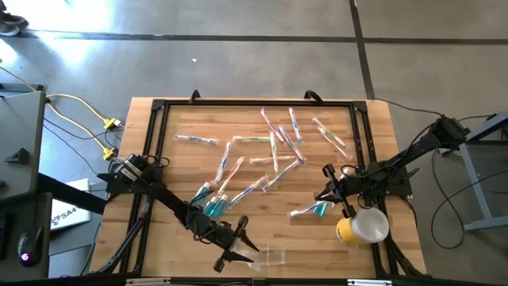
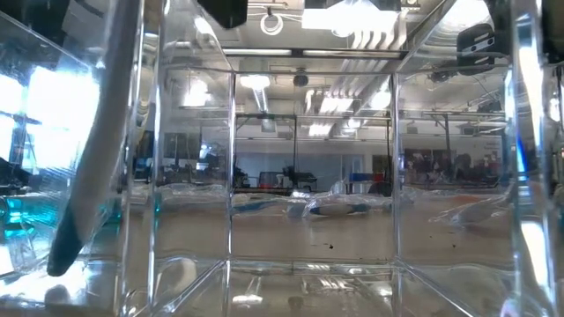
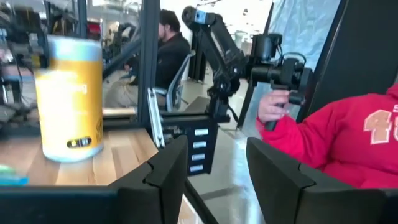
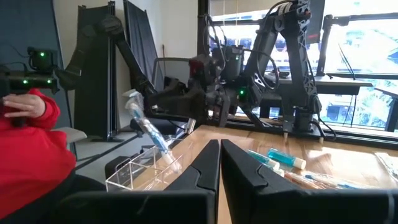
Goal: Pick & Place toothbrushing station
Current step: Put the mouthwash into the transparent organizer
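Grey concrete floor (image 1: 254,48) is surrounding the pale wooden bench (image 1: 262,238); left jaws (image 1: 236,248) are standing spread beside the clear plastic organiser (image 1: 274,256) holding one wrapped toothbrush (image 4: 149,132), right jaws (image 1: 327,187) pressing together above scattered wrapped toothbrushes (image 1: 270,155).

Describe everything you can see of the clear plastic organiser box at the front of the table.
The clear plastic organiser box is a small, transparent, open-topped holder split by thin see-through walls into compartments. It stands upright on the wooden table, near its front edge, just beside the left hand. One wrapped toothbrush leans tilted in it, its top sticking out. The open hand is not touching the box.
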Controlling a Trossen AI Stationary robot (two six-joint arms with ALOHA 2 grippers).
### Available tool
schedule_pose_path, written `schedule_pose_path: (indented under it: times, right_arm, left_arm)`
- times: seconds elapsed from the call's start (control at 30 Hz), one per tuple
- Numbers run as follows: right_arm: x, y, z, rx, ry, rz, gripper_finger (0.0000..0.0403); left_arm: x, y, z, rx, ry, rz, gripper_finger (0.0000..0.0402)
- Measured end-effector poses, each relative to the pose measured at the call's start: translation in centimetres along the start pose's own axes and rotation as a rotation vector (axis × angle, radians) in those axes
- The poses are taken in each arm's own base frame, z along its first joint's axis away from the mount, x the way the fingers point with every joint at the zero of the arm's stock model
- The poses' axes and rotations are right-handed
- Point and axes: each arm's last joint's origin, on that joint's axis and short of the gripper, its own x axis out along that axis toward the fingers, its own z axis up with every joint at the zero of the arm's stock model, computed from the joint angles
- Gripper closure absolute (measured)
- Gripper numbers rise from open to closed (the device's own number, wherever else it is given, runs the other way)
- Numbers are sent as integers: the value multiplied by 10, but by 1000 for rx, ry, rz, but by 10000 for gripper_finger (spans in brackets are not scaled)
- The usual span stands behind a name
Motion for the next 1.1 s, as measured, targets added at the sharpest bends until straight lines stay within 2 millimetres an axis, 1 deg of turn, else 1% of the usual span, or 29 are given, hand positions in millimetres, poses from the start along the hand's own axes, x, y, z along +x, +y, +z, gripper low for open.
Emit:
schedule_pose_path:
  times: [0.13,0.3,0.4,0.47,0.57,0.63,0.73,0.83,0.93,1.03,1.1]
  right_arm:
    - [0,0,0,0,-1,0,395]
    - [0,0,1,23,-8,3,395]
    - [0,1,1,26,-13,27,395]
    - [0,1,2,26,-25,41,395]
    - [0,1,3,27,-26,47,395]
    - [0,1,3,40,-25,47,395]
    - [0,1,3,51,-25,47,395]
    - [0,1,2,51,-24,47,395]
    - [0,1,2,51,-24,47,395]
    - [0,1,2,53,-23,47,395]
    - [0,1,2,53,-23,47,395]
  left_arm:
    - [0,0,10,1,-22,15,242]
    - [-2,3,22,36,-13,174,243]
    - [-5,3,35,-6,34,227,243]
    - [-11,4,47,-43,111,254,243]
    - [-27,5,71,-85,238,340,243]
    - [-43,7,84,-140,333,409,243]
    - [-71,12,94,-326,442,582,243]
    - [-100,17,93,-484,551,785,243]
    - [-123,21,88,-591,646,969,243]
    - [-139,23,83,-681,703,1129,243]
    - [-146,24,79,-724,734,1209,243]
